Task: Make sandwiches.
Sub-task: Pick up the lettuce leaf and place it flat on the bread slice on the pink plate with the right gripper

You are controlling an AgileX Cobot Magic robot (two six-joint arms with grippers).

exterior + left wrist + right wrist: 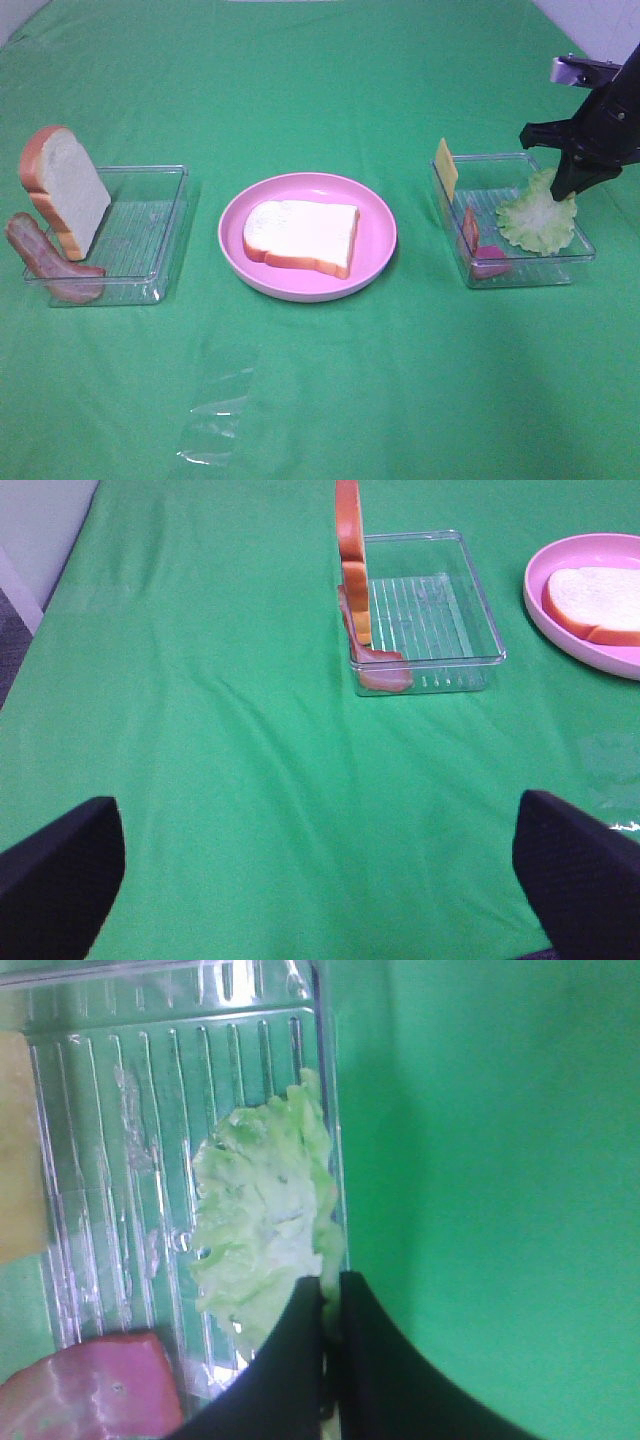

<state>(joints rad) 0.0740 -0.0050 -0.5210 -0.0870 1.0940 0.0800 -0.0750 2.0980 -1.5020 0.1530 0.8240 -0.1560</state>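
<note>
One white bread slice [302, 236] lies flat on the pink plate [380, 240]. A second bread slice [68, 190] stands on edge at the left clear tray [150, 240], and a bacon strip [45, 262] leans on that tray's outer wall. The right clear tray [520, 275] holds a green lettuce leaf [540, 222], a yellow cheese square [446, 167] and reddish pieces [472, 230]. My right gripper [330, 1305] is shut on the rim of the lettuce leaf [265, 1220], near the tray's wall. My left gripper [320, 880] hangs open over bare cloth, short of the left tray [430, 610].
A green cloth covers the whole table. A crumpled bit of clear film [215, 420] lies on it in front of the plate. A pink block [90, 1390] sits in the right tray beside the lettuce. The right arm [600, 120] reaches in from the upper right.
</note>
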